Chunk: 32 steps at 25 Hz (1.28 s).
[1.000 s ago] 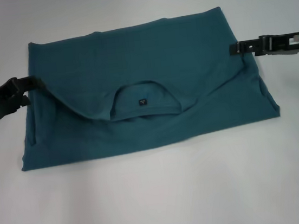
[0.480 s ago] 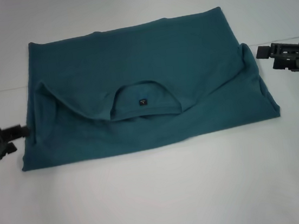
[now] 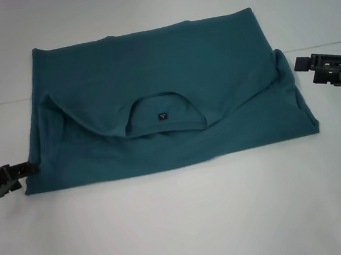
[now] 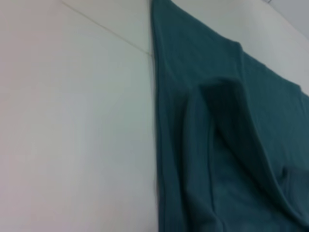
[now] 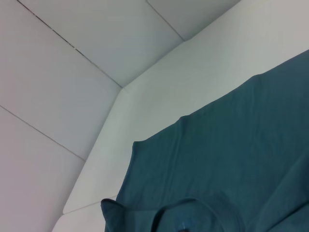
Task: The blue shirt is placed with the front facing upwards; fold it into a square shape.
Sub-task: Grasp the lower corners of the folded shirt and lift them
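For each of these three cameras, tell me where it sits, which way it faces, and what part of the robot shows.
Head view: from the robot's head, forward and down on the blue shirt; left gripper and right gripper flank it.
Left wrist view: from the left arm, along the shirt's side edge; no robot parts.
Right wrist view: from the right arm, across the shirt; no robot parts.
All three share the shirt's folded-over top.

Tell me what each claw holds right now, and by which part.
Nothing is held. The left claw sits at the blue shirt's near left edge without gripping it; the right claw hangs clear of the right edge.
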Each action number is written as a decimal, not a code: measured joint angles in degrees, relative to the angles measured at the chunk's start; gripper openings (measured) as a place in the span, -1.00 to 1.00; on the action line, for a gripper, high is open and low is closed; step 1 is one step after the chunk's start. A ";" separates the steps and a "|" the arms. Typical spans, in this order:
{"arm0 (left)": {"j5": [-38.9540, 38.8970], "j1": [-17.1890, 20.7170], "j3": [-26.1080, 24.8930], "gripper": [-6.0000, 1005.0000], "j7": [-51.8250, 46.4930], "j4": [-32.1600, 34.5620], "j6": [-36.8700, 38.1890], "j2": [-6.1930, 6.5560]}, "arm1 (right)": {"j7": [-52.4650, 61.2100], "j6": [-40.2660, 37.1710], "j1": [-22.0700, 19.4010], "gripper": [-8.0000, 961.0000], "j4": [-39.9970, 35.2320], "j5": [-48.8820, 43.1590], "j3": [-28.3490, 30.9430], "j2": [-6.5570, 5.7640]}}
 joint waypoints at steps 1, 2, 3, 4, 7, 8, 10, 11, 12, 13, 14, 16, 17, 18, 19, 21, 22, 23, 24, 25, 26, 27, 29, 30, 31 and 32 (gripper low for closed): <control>0.06 -0.14 0.01 0.17 0.18 -0.43 -0.25 -0.03 | -0.14 -0.01 -0.04 0.91 0.19 0.00 0.10 0.01; 0.15 -0.34 0.05 0.17 0.40 -1.10 -0.67 -0.07 | -0.31 -0.01 -0.06 0.91 0.54 -0.01 0.21 0.00; 0.16 -0.43 0.22 0.16 0.58 -1.49 -1.13 -0.14 | -0.53 -0.06 -0.06 0.91 0.98 -0.01 0.35 -0.04; 0.17 -0.49 0.37 0.16 0.66 -1.73 -1.46 -0.22 | -0.74 -0.08 -0.08 0.91 1.38 -0.01 0.45 -0.11; 0.19 -0.86 0.83 0.14 0.96 -1.99 -2.50 -0.65 | -1.34 -0.11 -0.16 0.91 2.42 -0.01 0.77 -0.32; 0.20 -1.14 0.83 0.14 1.16 -2.16 -2.65 -0.79 | -1.50 -0.17 -0.20 0.91 2.63 0.00 0.92 -0.34; 0.21 -1.70 0.85 0.13 1.61 -2.68 -2.73 -0.88 | -1.72 -0.46 -0.39 0.90 2.70 0.08 1.25 -0.38; 0.22 -2.01 0.85 0.12 1.78 -3.04 -2.79 -0.88 | -1.80 -0.55 -0.52 0.90 2.70 0.13 1.33 -0.38; 0.25 -2.42 0.93 0.11 1.99 -3.55 -2.96 -0.89 | -1.90 -0.63 -0.65 0.90 2.71 0.21 1.39 -0.37; 0.25 -2.42 0.93 0.11 1.99 -3.55 -2.96 -0.89 | -1.96 -0.69 -0.76 0.90 2.71 0.25 1.45 -0.37; 0.27 -2.87 1.20 0.10 2.17 -4.10 -3.19 -0.90 | -1.97 -0.74 -0.85 0.90 2.72 0.27 1.49 -0.37; 0.32 -3.55 1.71 0.09 1.78 -4.48 -3.96 -1.03 | -1.98 -0.82 -0.99 0.90 2.73 0.30 1.69 -0.37; 0.31 -3.58 1.72 0.09 1.71 -4.47 -4.02 -1.04 | -1.98 -0.84 -1.08 0.90 2.73 0.32 1.82 -0.36; 0.25 -3.58 1.72 0.08 1.27 -4.07 -4.35 -1.24 | -1.98 -0.87 -1.21 0.90 2.73 0.34 2.02 -0.36; 0.25 -3.58 1.73 0.08 0.97 -3.68 -4.44 -1.36 | -1.98 -0.91 -1.32 0.90 2.73 0.36 2.18 -0.36; 0.29 -3.56 1.99 0.06 0.08 -2.33 -4.59 -1.74 | -1.99 -1.12 -1.41 0.89 2.73 0.40 2.60 -0.36; 0.34 -3.55 2.26 0.06 -0.16 -2.00 -4.60 -1.81 | -1.99 -1.30 -1.47 0.89 2.73 0.41 2.88 -0.34; 0.35 -3.57 2.59 0.05 -0.36 -1.78 -4.59 -1.84 | -2.00 -1.45 -1.49 0.89 2.73 0.42 3.19 -0.32; 0.37 -3.65 2.81 0.05 -0.47 -1.70 -4.60 -1.84 | -2.02 -1.57 -1.50 0.89 2.73 0.42 3.41 -0.29; 0.39 -3.73 2.95 -0.02 -0.55 -1.62 -4.62 -1.85 | -2.03 -1.65 -1.52 0.89 2.73 0.42 3.51 -0.27; 0.39 -3.77 2.97 -0.09 -0.61 -1.58 -4.64 -1.85 | -2.04 -1.70 -1.55 0.89 2.73 0.42 3.59 -0.26; 0.39 -3.81 2.97 -0.16 -0.64 -1.56 -4.65 -1.86 | -2.05 -1.72 -1.57 0.89 2.73 0.42 3.61 -0.26; 0.39 -3.83 2.98 -0.30 -0.68 -1.55 -4.65 -1.83 | -2.06 -1.75 -1.62 0.88 2.73 0.42 3.65 -0.26; 0.39 -3.81 2.98 -0.37 -0.70 -1.54 -4.65 -1.80 | -2.06 -1.77 -1.62 0.88 2.73 0.42 3.68 -0.26; 0.39 -3.76 2.97 -0.45 -0.70 -1.53 -4.65 -1.78 | -2.07 -1.78 -1.62 0.88 2.73 0.42 3.70 -0.27; 0.39 -3.73 2.98 -0.54 -0.71 -1.53 -4.65 -1.78 | -2.07 -1.78 -1.62 0.88 2.73 0.42 3.71 -0.27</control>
